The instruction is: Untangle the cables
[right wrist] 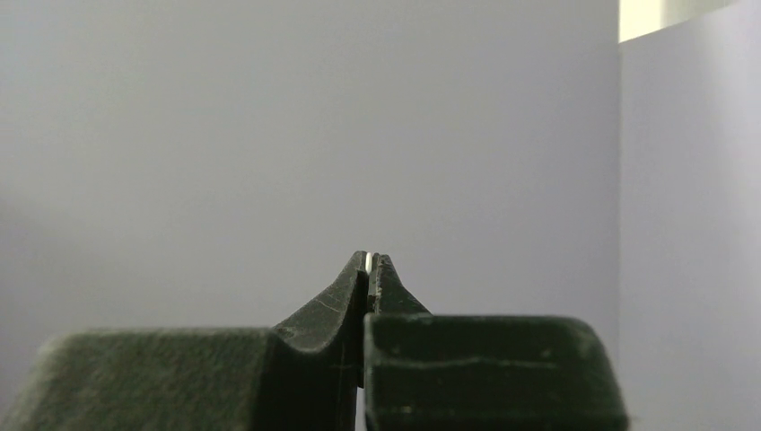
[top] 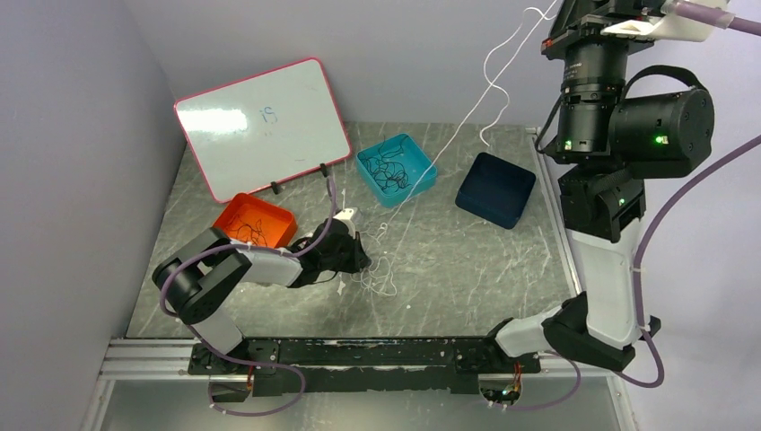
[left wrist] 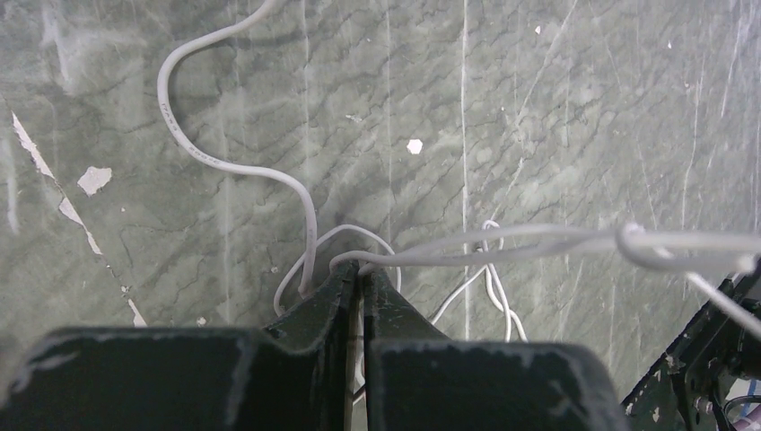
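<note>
A white cable (top: pixel 381 278) lies in a loose tangle on the grey marbled table, just right of my left gripper (top: pixel 362 254). In the left wrist view the left gripper (left wrist: pixel 359 269) is shut on a loop of this white cable (left wrist: pixel 233 168), low over the table. A strand of it rises steeply to the top right, where my right arm is raised high. In the right wrist view the right gripper (right wrist: pixel 370 259) is shut on a sliver of white cable, facing the bare wall. Dark cables (top: pixel 392 171) lie in a teal tray (top: pixel 429 184).
An orange tray (top: pixel 269 212) holding a few dark wires stands just left of the left gripper. A dark blue tray (top: pixel 495 189) stands at the back right. A whiteboard (top: pixel 260 126) leans at the back left. Walls close in left and behind.
</note>
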{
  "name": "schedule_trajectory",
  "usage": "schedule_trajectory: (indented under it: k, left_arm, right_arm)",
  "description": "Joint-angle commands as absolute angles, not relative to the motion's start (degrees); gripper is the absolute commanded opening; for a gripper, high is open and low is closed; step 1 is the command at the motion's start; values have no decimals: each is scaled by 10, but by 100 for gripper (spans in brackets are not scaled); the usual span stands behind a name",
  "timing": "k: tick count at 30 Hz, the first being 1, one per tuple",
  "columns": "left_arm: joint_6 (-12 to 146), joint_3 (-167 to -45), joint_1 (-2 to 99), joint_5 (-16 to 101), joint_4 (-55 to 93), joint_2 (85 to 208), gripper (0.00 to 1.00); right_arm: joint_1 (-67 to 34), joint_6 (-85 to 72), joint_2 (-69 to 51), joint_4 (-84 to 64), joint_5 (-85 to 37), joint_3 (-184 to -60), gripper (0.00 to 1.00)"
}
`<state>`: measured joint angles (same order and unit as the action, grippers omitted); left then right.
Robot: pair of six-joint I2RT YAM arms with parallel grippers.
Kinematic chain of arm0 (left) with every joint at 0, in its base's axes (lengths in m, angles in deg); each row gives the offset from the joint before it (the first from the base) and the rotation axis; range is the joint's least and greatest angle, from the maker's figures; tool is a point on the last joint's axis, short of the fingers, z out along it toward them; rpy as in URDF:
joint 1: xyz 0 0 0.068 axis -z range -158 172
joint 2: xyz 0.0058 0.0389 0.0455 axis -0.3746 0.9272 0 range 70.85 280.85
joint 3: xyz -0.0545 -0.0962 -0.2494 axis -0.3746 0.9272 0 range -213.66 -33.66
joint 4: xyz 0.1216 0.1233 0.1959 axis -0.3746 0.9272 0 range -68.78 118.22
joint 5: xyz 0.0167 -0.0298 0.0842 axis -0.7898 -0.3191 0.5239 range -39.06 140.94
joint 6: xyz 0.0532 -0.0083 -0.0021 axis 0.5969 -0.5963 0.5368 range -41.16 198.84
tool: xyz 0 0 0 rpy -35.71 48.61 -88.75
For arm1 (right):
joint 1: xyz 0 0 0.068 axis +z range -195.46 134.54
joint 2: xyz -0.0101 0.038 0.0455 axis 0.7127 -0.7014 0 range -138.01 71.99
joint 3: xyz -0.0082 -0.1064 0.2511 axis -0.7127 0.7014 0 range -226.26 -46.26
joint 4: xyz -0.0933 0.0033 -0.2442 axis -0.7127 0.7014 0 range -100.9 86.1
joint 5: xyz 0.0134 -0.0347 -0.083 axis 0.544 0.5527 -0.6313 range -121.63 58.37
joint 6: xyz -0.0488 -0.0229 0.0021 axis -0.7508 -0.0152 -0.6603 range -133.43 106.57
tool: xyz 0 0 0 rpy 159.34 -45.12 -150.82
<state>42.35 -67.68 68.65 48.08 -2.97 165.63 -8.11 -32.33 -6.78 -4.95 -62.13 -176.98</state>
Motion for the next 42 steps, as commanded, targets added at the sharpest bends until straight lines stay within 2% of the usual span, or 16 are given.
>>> schedule_trajectory:
  k: [1, 11, 18, 24, 42]
  left_arm:
    - [417, -672, 682, 507, 4, 1672, 7]
    - [396, -656, 677, 495, -17, 1699, 7]
    - [392, -660, 677, 500, -10, 1714, 7]
    - [387, -660, 677, 504, -9, 1719, 7]
    - [315, -651, 641, 496, -5, 1759, 7]
  right_arm:
    - [-81, -409, -84, -127, -648, -1812, 0]
    - [-82, -508, -84, -263, -647, -1840, 0]
    - [-80, -536, -88, -288, -615, -1875, 0]
    - [-77, -555, -75, -298, -618, -1849, 0]
    - [-49, -650, -57, -384, -577, -1880, 0]
